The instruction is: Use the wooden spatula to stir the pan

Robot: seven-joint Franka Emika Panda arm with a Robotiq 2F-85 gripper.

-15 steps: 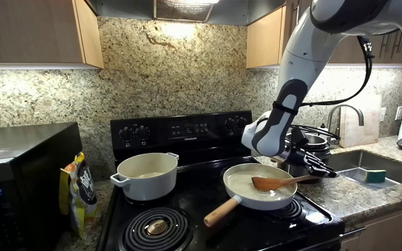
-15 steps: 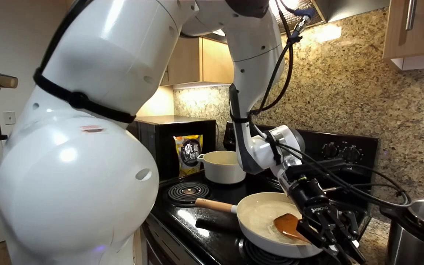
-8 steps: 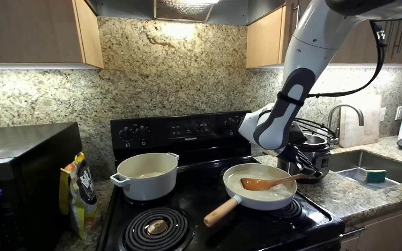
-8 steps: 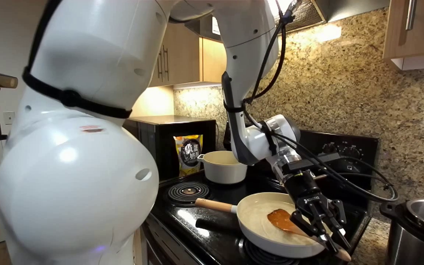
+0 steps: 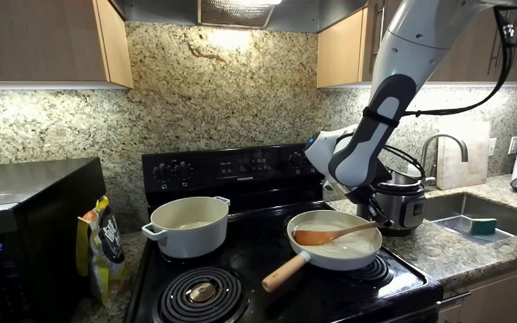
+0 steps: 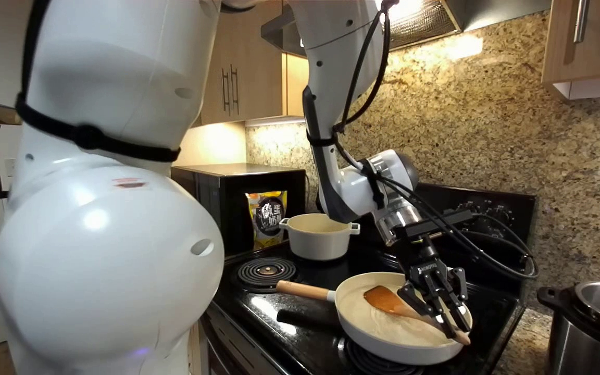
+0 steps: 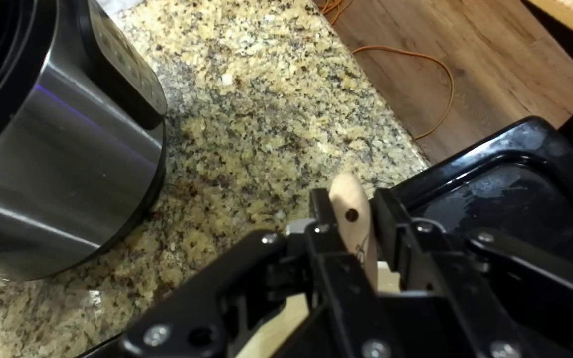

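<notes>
End effector (image 7: 351, 196), spatula (image 5: 323, 237) between fingers (image 7: 323, 211), seemingly gripped

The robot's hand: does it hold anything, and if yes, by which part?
The hand holds the wooden spatula by its handle, near the end opposite the blade.

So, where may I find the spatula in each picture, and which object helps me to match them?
In an exterior view: spatula below and right of centre.
In an exterior view: spatula, also below and right of centre.
Wrist view: only the spatula's handle, in the gripper, right of centre.
Shared landmark: steel pot, visible in all three.
</notes>
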